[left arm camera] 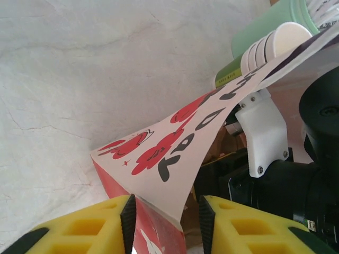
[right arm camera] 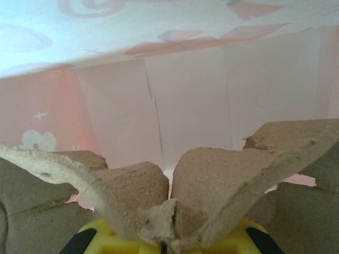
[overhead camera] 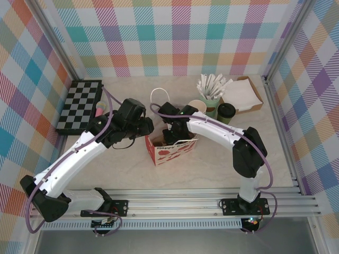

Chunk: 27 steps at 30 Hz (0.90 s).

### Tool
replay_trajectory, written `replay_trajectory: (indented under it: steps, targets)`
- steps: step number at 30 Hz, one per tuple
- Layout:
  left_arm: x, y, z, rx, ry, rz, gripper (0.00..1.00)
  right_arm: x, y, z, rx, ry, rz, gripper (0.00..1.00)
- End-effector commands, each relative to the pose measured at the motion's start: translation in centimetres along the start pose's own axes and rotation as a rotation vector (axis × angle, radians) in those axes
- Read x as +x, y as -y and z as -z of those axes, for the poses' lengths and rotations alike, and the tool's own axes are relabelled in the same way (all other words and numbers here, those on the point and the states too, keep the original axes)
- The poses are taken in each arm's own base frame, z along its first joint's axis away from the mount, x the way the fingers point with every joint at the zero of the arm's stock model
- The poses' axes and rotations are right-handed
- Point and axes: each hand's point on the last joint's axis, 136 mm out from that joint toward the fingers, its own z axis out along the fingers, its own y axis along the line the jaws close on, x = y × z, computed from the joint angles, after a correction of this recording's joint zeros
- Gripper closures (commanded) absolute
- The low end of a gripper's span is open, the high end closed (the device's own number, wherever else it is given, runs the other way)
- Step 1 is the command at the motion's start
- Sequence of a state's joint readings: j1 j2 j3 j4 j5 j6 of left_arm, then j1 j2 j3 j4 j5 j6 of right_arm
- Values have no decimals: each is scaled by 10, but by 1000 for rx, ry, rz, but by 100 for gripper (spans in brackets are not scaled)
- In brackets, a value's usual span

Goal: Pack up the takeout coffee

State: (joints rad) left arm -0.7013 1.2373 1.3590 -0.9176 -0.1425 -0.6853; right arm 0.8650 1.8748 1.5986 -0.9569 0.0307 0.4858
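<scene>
Red-and-white paper makes up the bag that stands open-topped in the middle of the counter, and we place everything else by it. The takeout coffee, dark green with its black lid on, stands upright on the counter to the right of the bag and a little beyond it, right beside the right arm. Between the coffee and the bag's far right corner we see a stack of lidless cups. Just behind that is a pale mint cup holding white paper-wrapped sticks, and a brown tray of white napkins lies farther off to the right. Well to the left of the bag sits a black-and-white checkerboard. The left arm reaches the bag's left rim. In the left wrist view the left jaws are spread, their yellow fingers standing on either side of the bag's upper corner. The bag's wall lies between them, and a dark gap shows beside the right-hand pad. The right arm dips over the bag's far rim into its mouth. In the right wrist view, inside the bag, the right jaws are pressed together on a ridge of a brown moulded-pulp carrier, whose ragged edges rise in front of the bag's pink-lit inner wall.
</scene>
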Motion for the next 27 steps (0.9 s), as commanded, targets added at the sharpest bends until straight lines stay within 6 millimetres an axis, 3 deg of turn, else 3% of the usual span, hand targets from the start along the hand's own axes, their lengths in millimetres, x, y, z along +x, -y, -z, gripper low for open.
replay_trajectory:
  steps: [1, 5, 10, 27]
  targets:
    - [-2, -3, 2, -19, -2, -1, 68, 0, -2, 4, -3, 18, 26, 100]
    - [0, -6, 0, -28, -4, -2, 86, 2, 0, -2, 12, 4, 60, 100]
    - [-2, -6, 0, -31, 2, -9, 100, 2, 7, -4, 56, -5, 94, 100]
    - [-8, -6, -1, -29, 3, -11, 100, 17, 21, -32, 120, -102, 134, 100]
